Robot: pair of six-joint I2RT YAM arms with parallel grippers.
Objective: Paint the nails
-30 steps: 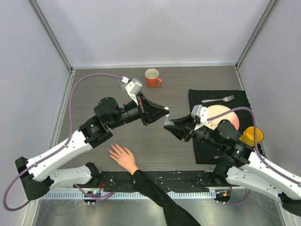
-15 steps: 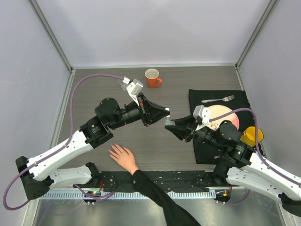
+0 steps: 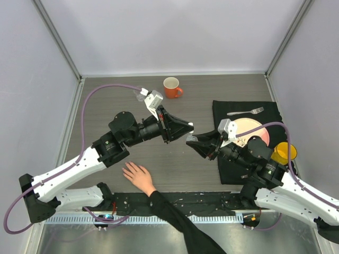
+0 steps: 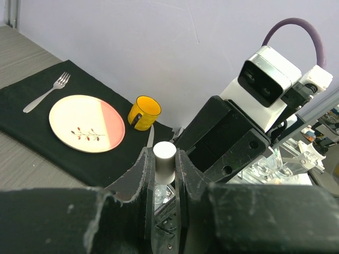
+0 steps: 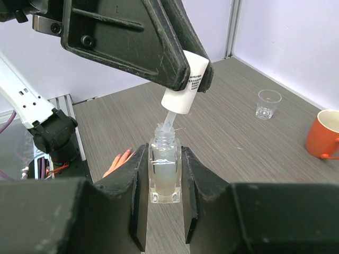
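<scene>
**Cap in left, bottle in right, brush at the neck**

My left fingers (image 4: 164, 165) are closed narrow on the white cap (image 4: 164, 153), one on each side. The cap is tilted, and its brush stem (image 5: 168, 119) points down into the open neck of the bottle (image 5: 165, 172).

My right fingers (image 5: 165, 182) clamp the small clear bottle between them. It stands upright, with clear liquid showing through the glass. Both sets of fingers meet above the middle of the table (image 3: 106, 100), tip to tip.

The nails (image 3: 127, 168) are on a bare hand (image 3: 139, 177) with a black sleeve. It lies flat on the near edge of the table, spread, below my left arm and well apart from the brush. The separate nails are too small to make out.

Also noted:
- orange mug (image 3: 171, 87) at the far side
- small clear glass (image 5: 269, 103) near the mug
- black mat (image 3: 228, 111) on the right, carrying a plate (image 4: 87, 123), fork (image 4: 46, 92) and yellow cup (image 4: 144, 112)
</scene>
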